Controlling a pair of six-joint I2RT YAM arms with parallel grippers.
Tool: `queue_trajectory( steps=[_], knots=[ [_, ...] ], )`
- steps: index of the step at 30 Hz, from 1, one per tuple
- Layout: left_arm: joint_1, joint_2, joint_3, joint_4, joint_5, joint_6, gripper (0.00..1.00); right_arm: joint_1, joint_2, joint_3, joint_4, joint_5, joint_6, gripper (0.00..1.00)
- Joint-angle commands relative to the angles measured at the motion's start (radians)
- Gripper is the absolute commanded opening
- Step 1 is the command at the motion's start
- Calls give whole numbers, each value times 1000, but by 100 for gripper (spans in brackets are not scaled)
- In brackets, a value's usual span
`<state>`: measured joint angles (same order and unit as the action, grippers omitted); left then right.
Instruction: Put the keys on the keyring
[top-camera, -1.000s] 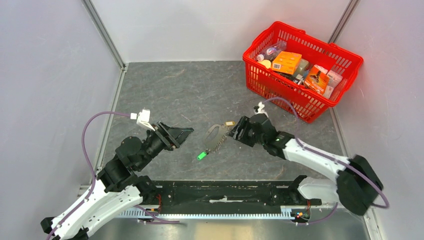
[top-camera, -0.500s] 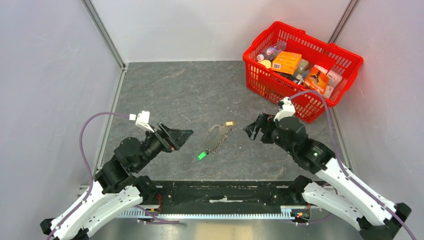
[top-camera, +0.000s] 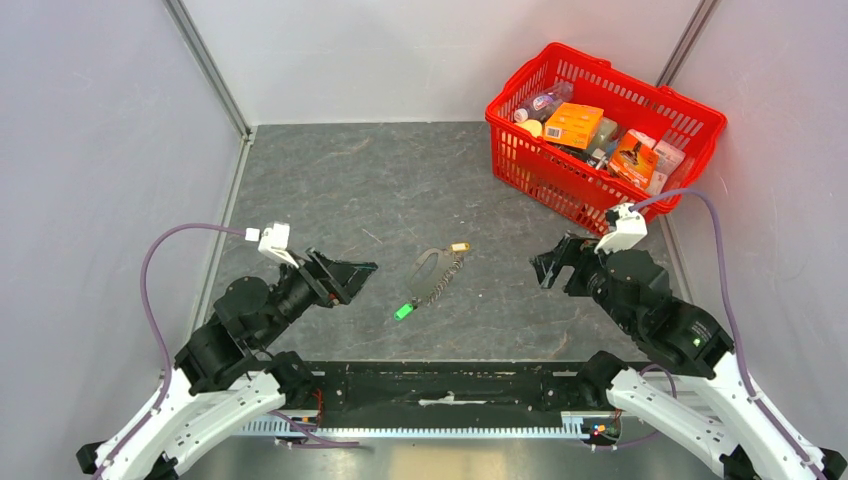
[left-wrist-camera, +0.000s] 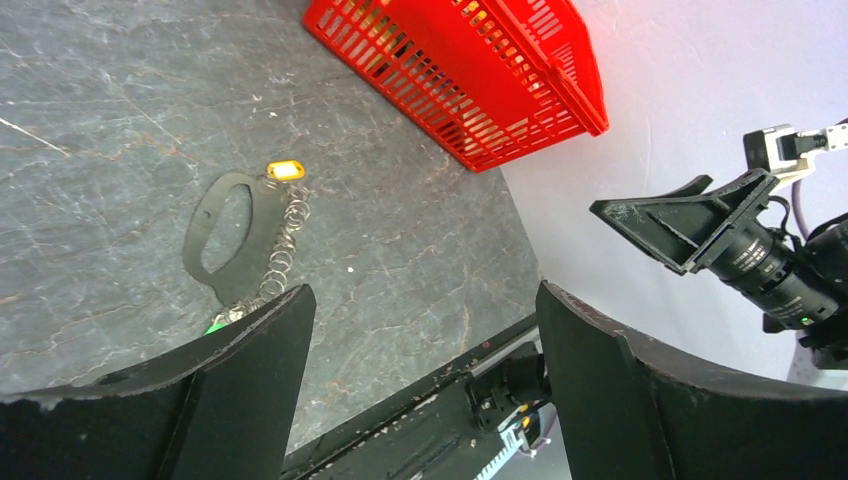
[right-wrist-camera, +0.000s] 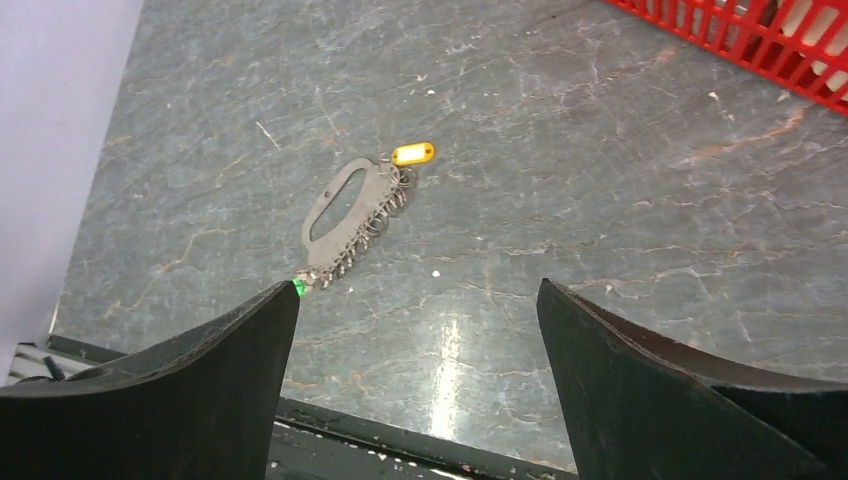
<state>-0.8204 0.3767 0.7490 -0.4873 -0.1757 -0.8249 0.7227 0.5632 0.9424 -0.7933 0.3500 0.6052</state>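
This is a robotics lab test cell. Blank pale panel walls (top-camera: 100, 150) held by aluminium posts (top-camera: 205, 65) box in a grey, stone-patterned surface (top-camera: 380, 190). Two cabled robot arms (top-camera: 230, 395) are bolted to a black rail (top-camera: 450, 385) at its near edge. A red shopping basket (top-camera: 560, 180) holds packaged goods.

White-and-black arms (top-camera: 205, 405), purple cables (top-camera: 150, 300), black wedge-shaped fingers (left-wrist-camera: 230, 400), white wrist connectors (top-camera: 272, 238)
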Motion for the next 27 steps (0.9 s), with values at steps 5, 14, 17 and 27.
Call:
queue_trajectory(
  steps=[5,14,17,27],
  knots=[
    [-2,-3,64,-40,-45,96,89,0,22,66,-54,63,-30,97],
    [-2,14,63,-12,-29,119,89,1,24,108,-100,72,-25,97],
    [-2,19,55,7,-20,122,89,1,25,119,-112,66,-26,97],
    [-2,64,64,55,-3,154,89,1,57,178,-156,59,-31,97]
  ],
)
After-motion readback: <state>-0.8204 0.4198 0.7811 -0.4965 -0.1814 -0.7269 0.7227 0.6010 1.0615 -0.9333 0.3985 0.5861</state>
